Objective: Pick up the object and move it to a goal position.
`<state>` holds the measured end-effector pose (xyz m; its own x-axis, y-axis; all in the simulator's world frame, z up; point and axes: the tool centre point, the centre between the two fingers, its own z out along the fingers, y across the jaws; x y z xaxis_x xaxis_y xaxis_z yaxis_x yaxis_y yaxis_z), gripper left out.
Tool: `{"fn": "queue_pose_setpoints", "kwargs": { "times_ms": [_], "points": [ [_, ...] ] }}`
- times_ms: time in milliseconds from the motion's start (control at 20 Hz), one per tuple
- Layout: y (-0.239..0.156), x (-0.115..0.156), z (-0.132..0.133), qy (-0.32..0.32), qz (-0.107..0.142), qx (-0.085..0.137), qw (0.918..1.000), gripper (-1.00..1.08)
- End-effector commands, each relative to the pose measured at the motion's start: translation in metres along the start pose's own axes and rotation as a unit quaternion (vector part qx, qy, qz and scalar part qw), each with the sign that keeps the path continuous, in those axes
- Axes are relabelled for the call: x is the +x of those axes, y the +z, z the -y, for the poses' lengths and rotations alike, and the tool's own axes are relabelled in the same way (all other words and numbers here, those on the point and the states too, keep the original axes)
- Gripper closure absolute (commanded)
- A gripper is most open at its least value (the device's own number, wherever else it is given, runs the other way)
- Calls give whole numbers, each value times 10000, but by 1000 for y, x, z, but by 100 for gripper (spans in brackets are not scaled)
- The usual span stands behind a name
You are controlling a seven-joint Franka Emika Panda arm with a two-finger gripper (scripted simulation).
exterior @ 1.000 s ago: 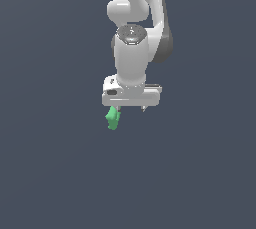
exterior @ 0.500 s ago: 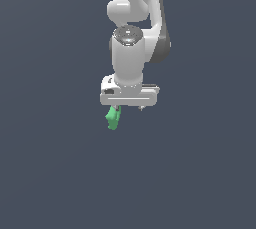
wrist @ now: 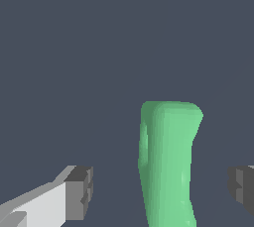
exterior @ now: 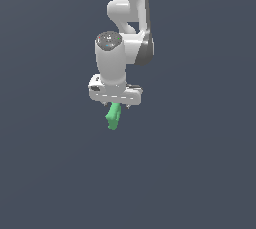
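The end effector point(wrist: 161, 189) stands wide around the object point(wrist: 168, 164); off-centre toward 3 o'clock, closing risks nudging it askew.

Exterior view distant; wrist view close (both show block point(exterior: 114, 116)).

Around the end effector point(exterior: 115, 104): plain dark grey on every side in the exterior view, nothing standing near it.
Between the fingers point(wrist: 79, 191): the green object point(wrist: 168, 164) stands in the gap, with open room showing on each side of it in the wrist view; neither pad is seen touching it.
Below the object: bare dark ground, no obstacle.
Above: only the arm's own white links point(exterior: 125, 48) fill the space.
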<state>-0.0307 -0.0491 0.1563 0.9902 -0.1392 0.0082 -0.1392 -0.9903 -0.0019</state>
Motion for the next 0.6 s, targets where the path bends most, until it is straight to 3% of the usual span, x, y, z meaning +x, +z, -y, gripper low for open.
{"fn": "queue_pose_setpoints", "kwargs": {
  "times_ms": [0, 550],
  "points": [
    [5, -7, -12, 147, 20, -5, 9999, -92],
    [15, -13, -21, 265, 40, -11, 9996, -92]
  ]
}}
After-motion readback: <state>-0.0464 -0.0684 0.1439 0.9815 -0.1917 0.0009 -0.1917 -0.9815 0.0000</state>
